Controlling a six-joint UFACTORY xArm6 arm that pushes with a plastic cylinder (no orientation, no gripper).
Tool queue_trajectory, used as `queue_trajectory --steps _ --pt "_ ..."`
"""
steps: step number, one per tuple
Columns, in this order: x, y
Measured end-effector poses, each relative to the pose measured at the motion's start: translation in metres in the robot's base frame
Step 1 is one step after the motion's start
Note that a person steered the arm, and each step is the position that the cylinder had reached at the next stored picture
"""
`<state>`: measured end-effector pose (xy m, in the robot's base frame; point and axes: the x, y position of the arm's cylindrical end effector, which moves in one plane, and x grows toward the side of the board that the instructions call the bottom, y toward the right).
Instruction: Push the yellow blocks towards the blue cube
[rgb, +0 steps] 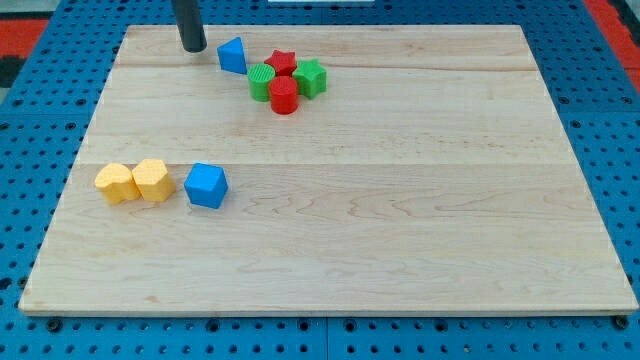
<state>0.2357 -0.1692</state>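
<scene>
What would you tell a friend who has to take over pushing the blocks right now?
My tip sits at the view's top left, just left of the blue triangular block, far from the yellow ones.
The two yellow blocks touch each other at the view's lower left. The blue cube is right of them, with a small gap.
Done: yellows almost there.
Left: maybe one nudge rightward from their left side.

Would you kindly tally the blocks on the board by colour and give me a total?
Yellow blocks: 2
Blue blocks: 2, the blue cube and a blue block near my tip
Green blocks: 2
Red blocks: 2
Total: 8
</scene>
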Motion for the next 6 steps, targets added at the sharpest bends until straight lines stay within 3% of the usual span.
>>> queue_trajectory --steps 1,2,3,4,6 --pt "0.009 0.055" --pt "0.023 0.062" --pt "0.021 0.029" --pt "0.048 -0.022" --pt "0.167 -0.134"
